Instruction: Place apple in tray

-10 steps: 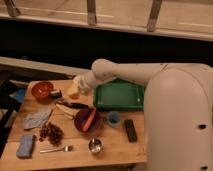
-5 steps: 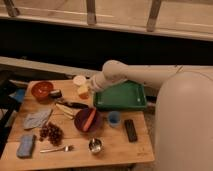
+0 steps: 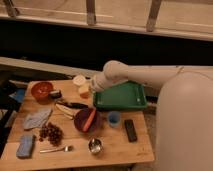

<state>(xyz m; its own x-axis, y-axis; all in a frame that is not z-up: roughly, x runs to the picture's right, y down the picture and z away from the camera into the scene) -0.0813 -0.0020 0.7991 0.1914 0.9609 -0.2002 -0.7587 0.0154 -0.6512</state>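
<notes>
Item: small round orange-yellow apple [image 3: 84,91], centre-left of the frame, held in the closed jaws of the white arm's gripper [image 3: 89,89], just beside the left wall of the tray. Item: rectangular bright green plastic tray [image 3: 121,96], centre of the frame, on the wooden surface [image 3: 112,145], nothing visible in it. Status (a judgement): apple gripped and carried close; not yet over the tray. Remaining: move rightward over the rim, lower, release.
</notes>
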